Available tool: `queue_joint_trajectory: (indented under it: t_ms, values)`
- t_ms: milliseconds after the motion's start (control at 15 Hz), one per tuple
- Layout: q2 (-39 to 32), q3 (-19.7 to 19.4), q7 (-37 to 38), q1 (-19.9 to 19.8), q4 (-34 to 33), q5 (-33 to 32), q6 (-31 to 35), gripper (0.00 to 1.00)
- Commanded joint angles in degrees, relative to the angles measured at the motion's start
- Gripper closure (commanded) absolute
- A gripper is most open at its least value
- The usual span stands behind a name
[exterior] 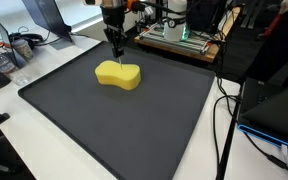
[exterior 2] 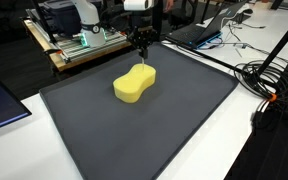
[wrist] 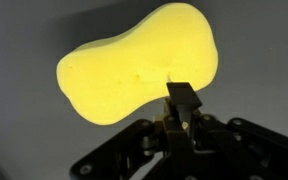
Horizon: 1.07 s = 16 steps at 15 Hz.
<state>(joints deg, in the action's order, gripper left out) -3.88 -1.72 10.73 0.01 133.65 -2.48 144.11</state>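
Closest to my wrist camera is my own pincer (wrist: pixel 181 108), black linkage filling the bottom of the frame, with its tips looking brought close together into one narrow dark point and a thin white stick between them. Beyond that tip sits the yellow peanut-shaped foam sponge (wrist: pixel 139 68), a soft block pinched in at the waist.

In the wrist view the tips appear over the sponge's near edge, about at the waist, so the sponge lies just ahead of and under me. My fingers aren't touching the foam but hovering well above it. Its long axis runs across that view, tilted up toward the right, so it's roughly crosswise to the way I'm pointing.

In both exterior views the sponge (exterior: pixel 118 74) lies flat on the big dark grey mat (exterior: pixel 134 130), toward the far half, with my pincer (exterior 2: pixel 141 50) coming straight down above its waist.

The mat covers most of the white desk (exterior 2: pixel 254 150). Around it: a wooden board with electronics (exterior 2: pixel 79 45), black cables (exterior 2: pixel 269 85), and a laptop (exterior 2: pixel 204 30).
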Motion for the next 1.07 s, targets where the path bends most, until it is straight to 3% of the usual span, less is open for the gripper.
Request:
queue_joint_trajectory:
  t_ms: [0,200,467,1000]
  values:
    - [5.9,0.4,-1.4,-0.2,1.8,1.6,-3.6,0.97]
    - [7.0,1.3,0.2,0.5,0.5,0.4,-5.1,0.97]
    - [4.6,4.0,7.9,1.8,-1.9,-5.3,-6.7,0.97]
    - [-0.4,8.1,30.5,7.1,-6.8,-27.1,-11.2,0.97]
